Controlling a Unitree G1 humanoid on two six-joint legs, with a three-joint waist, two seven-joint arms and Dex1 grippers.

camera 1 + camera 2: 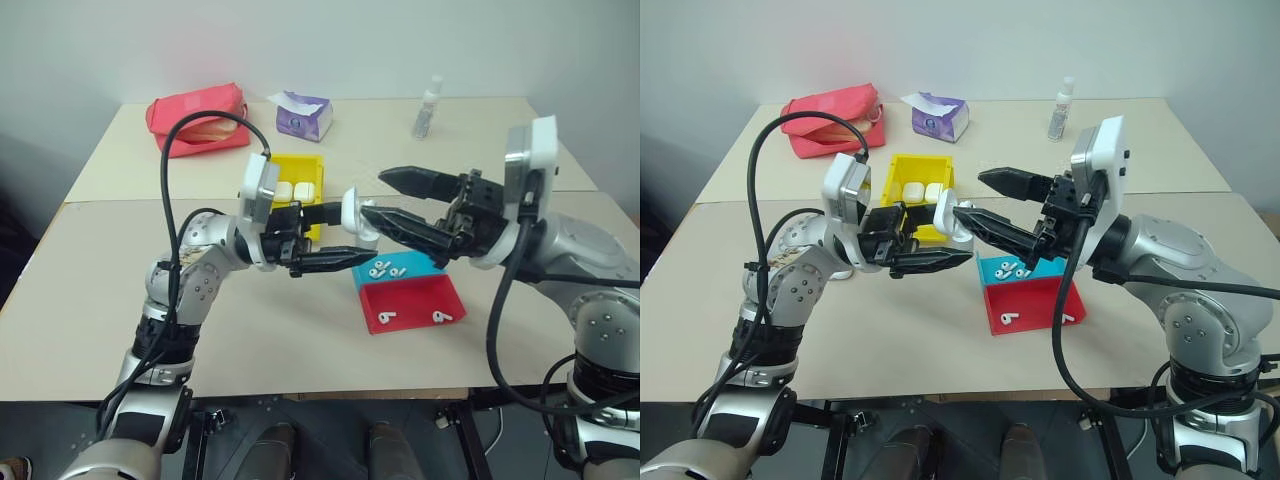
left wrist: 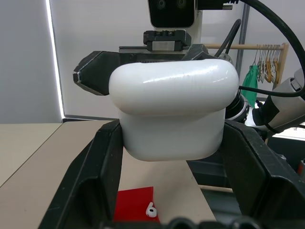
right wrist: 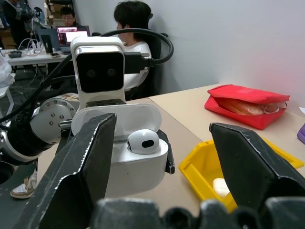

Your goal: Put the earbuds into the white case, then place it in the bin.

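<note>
Above the worktop [image 1: 120, 300], between the two arms, the left end effector [image 1: 345, 255] pinches the white case [image 1: 357, 216] by its body, fingers pressed against both sides. The case is held off the surface with its lid flipped open. From the right wrist view, one earbud [image 3: 143, 141] sits in the case [image 3: 125, 157], its rounded head showing above the rim.

The right end effector [image 1: 382, 195] faces the case from the other side with its two black fingers spread wide, one above and one below; the lower finger tip [image 1: 375, 215] lies just beside the case, and whether it touches cannot be told.

Behind the left end effector stands the yellow bin [image 1: 293, 178], with two white cases [image 1: 292, 190] lying inside it. Below the right end effector are a teal tray [image 1: 392, 268] and, just in front of it, a red tray [image 1: 412, 305], set edge to edge. Several loose earbuds [image 1: 384, 268] lie in the teal tray, and two more [image 1: 386, 318] lie in the red one.

At the far side of the worktop are a red pouch [image 1: 198, 118], a purple tissue pack [image 1: 303, 115] and a small clear bottle [image 1: 428, 108], all well apart from the arms.

In the right wrist view a person [image 3: 133, 28] sits at a desk in the background.
</note>
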